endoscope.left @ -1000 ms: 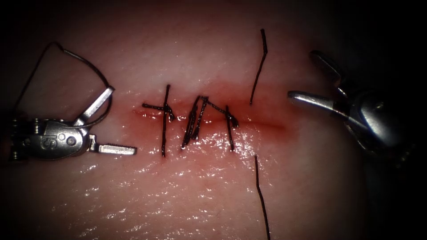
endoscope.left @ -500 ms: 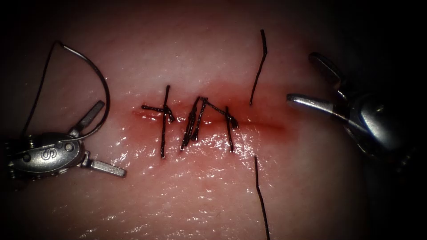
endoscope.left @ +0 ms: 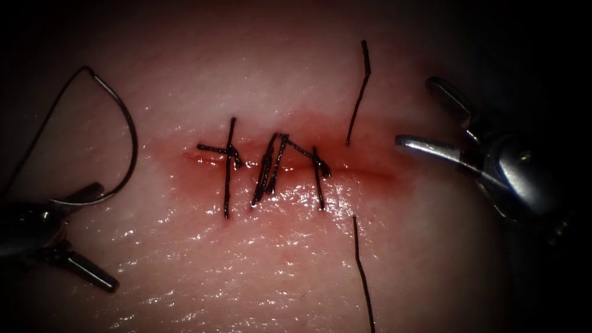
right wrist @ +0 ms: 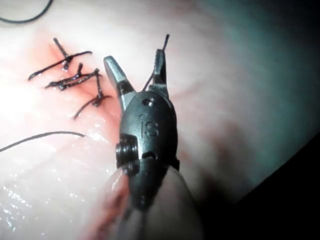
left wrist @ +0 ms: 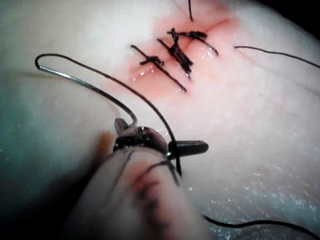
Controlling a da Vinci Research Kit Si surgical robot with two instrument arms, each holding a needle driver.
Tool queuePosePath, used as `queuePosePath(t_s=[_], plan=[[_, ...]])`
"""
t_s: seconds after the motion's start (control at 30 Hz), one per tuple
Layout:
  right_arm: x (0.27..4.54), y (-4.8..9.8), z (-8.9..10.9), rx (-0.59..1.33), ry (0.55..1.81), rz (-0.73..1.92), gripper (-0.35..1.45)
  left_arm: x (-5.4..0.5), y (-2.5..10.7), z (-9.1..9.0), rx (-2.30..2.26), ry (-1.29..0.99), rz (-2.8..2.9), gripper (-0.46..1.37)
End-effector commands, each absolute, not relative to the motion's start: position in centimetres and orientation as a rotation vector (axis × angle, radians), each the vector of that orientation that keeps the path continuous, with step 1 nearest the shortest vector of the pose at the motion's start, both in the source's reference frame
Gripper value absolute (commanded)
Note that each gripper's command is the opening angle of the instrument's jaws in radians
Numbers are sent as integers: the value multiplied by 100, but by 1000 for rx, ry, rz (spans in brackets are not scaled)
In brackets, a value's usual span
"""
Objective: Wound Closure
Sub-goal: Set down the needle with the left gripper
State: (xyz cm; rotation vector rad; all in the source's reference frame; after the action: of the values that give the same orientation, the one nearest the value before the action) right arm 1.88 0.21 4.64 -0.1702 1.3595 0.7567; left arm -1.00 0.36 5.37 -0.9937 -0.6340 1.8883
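Endoscope view: left tool (endoscope.left: 77,237) jaws spread, needle (endoscope.left: 120,132) seemingly loose; right tool (endoscope.left: 431,117) jaws spread, empty.

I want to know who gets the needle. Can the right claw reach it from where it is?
Probably not easily. The right claw hangs open right of the cut, holding nothing. The needle lies free on the tissue far left, beside the open, empty left claw, with the stitches between.

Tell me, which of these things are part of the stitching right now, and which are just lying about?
In the job: left tool, jaws open, holding nothing; right tool, open, holding nothing; needle, lying left of the cut, not in the tissue; thread trailing from it.
Lying about: tied stitches; red fluid; thread strands at the cut's right end, held by neither tool.
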Motion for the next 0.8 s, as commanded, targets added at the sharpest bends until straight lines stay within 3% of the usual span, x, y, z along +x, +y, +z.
queuePosePath(t_s=[0.03, 0.37, 0.8], plan=[[190, 21, 465, -165, 1362, 753, 112, -98, 35, 531, -1003, -654, 1887, 126], [193, 20, 463, -138, 1382, 733, 101, -87, 33, 501, -942, -819, 2014, 124], [194, 20, 462, -135, 1377, 733, 100, -82, 45, 457, -1028, -788, 2059, 126]])
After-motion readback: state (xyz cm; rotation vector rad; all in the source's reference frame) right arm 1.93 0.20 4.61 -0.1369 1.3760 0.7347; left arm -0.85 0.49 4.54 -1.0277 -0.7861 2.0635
